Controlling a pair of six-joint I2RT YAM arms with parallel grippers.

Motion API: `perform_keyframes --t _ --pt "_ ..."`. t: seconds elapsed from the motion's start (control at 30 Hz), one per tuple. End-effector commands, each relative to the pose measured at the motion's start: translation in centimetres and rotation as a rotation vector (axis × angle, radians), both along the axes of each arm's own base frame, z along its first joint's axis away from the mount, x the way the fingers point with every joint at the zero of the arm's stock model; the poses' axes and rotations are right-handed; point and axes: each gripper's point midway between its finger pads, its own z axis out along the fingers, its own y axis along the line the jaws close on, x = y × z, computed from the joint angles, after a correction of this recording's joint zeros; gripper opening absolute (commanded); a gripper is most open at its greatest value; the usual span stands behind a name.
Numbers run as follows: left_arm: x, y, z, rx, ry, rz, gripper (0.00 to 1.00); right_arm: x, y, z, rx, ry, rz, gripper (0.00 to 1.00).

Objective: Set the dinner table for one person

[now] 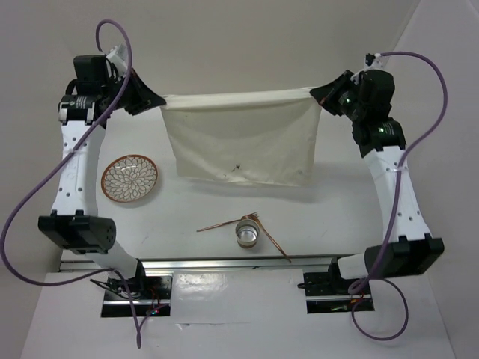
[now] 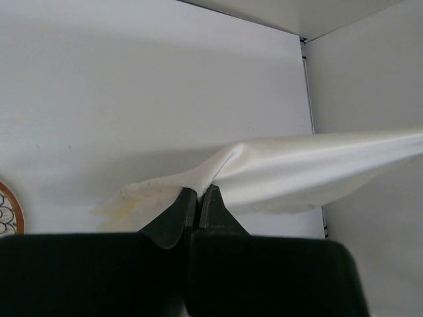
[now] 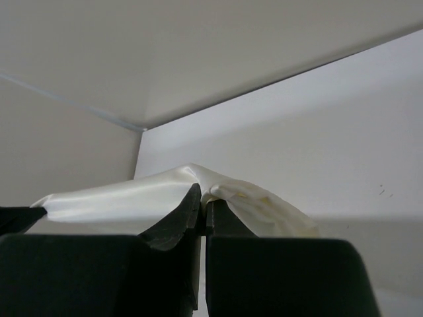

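**Two-corner grip on the cloth (image 1: 239, 142)**

Left gripper (image 2: 198, 191) and right gripper (image 3: 203, 195) are each pinched shut on a top corner of it. It's stretched taut over the far half of the white dinner table (image 1: 194, 206). Patterned plate (image 1: 129, 178) sits on the left, metal cup (image 1: 248, 232) near the front.

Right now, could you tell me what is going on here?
The left gripper and right gripper are each shut on a far corner of the cream cloth, holding that edge taut over the dinner table. A patterned plate, a metal cup and copper cutlery lie untouched nearer the arms' bases.
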Motion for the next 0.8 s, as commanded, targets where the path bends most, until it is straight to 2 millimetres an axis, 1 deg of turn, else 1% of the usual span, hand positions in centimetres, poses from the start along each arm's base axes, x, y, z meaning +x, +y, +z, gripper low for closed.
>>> perform_keyframes --t 0.0,0.03,0.07,0.1,0.13,0.17,0.2,0.23,0.27,0.3,0.33,0.37,0.4,0.43,0.47,0.5,0.53,0.57,0.6,0.63,0.67,0.7,0.73,0.77 --pt "4.0 2.1 3.5 0.053 -0.174 0.051 0.00 4.9 -2.5 2.9 -0.039 -0.156 -0.116 0.00" --pt "4.9 2.2 3.3 0.053 -0.172 0.051 0.00 7.1 -2.4 2.0 -0.040 -0.153 -0.116 0.00" --pt "7.1 2.3 1.6 0.051 -0.135 0.051 0.00 8.0 -2.2 1.9 -0.050 -0.163 -0.106 0.00" --pt "7.9 2.2 3.6 0.043 -0.192 0.046 0.00 9.0 -2.3 1.9 -0.062 -0.175 -0.105 0.00" --pt "8.8 2.3 4.0 0.044 -0.206 0.047 0.00 10.7 -2.2 2.2 -0.061 -0.195 -0.106 0.00" --pt "9.7 2.1 4.2 0.039 -0.219 0.034 0.00 11.4 -2.2 2.3 -0.059 -0.209 -0.106 0.00" --pt "11.1 2.3 4.6 0.041 -0.244 0.034 0.00 12.0 -2.1 2.3 -0.059 -0.218 -0.106 0.00" --pt "11.5 2.5 4.6 0.030 -0.243 0.035 0.00 13.1 -1.9 1.7 -0.058 -0.219 -0.097 0.00" --pt "11.7 2.6 5.2 0.032 -0.271 0.035 0.00 13.4 -2.2 1.8 -0.057 -0.226 -0.094 0.00" --pt "12.1 2.9 4.8 0.028 -0.273 0.033 0.00 13.5 -2.2 1.6 -0.057 -0.226 -0.094 0.00" --pt "12.0 2.9 3.2 0.026 -0.244 0.033 0.00 13.7 -2.0 0.2 -0.058 -0.208 -0.082 0.00" --pt "12.3 3.3 3.4 0.027 -0.283 0.032 0.00 13.6 -2.0 -0.7 -0.059 -0.195 -0.081 0.00" --pt "12.1 3.3 2.6 0.026 -0.275 0.032 0.00 13.4 -1.8 -1.8 -0.049 -0.177 -0.072 0.00" --pt "12.1 3.4 -1.3 0.023 -0.192 0.043 0.00 13.1 -1.8 -5.5 -0.053 -0.106 -0.070 0.00" --pt "11.0 3.3 -1.2 0.024 -0.201 0.043 0.00 12.1 -1.8 -5.7 -0.053 -0.111 -0.070 0.00" --pt "10.8 3.3 -2.1 0.024 -0.199 0.043 0.00 11.3 -1.7 -7.3 -0.040 -0.075 -0.062 0.00" --pt "9.9 3.0 -6.7 0.010 -0.101 0.032 0.00 10.7 -1.6 -8.7 -0.027 -0.046 -0.064 0.00" --pt "9.1 2.8 -8.1 0.004 -0.073 0.024 0.00 8.8 -1.4 -12.0 -0.018 0.019 -0.050 0.00" --pt "7.7 2.5 -8.9 -0.002 -0.052 0.016 0.00 7.6 -1.2 -13.9 -0.007 0.060 -0.043 0.00" --pt "5.9 2.0 -13.1 -0.027 0.065 -0.006 0.29 6.4 -1.0 -15.6 0.013 0.102 -0.034 0.00" --pt "4.7 1.8 -15.0 -0.034 0.128 -0.006 0.48 4.1 -0.6 -20.6 0.024 0.212 -0.012 0.00" --pt "3.4 1.7 -16.7 -0.040 0.184 -0.005 0.69 2.2 -0.6 -21.7 0.033 0.252 -0.015 0.05" --pt "1.8 1.2 -17.3 -0.043 0.215 -0.014 1.00 0.6 -0.6 -23.7 0.047 0.315 -0.022 0.15" --pt "-0.2 1.3 -20.1 -0.036 0.313 0.009 1.00 -1.9 -0.9 -27.5 0.039 0.413 -0.036 0.26"
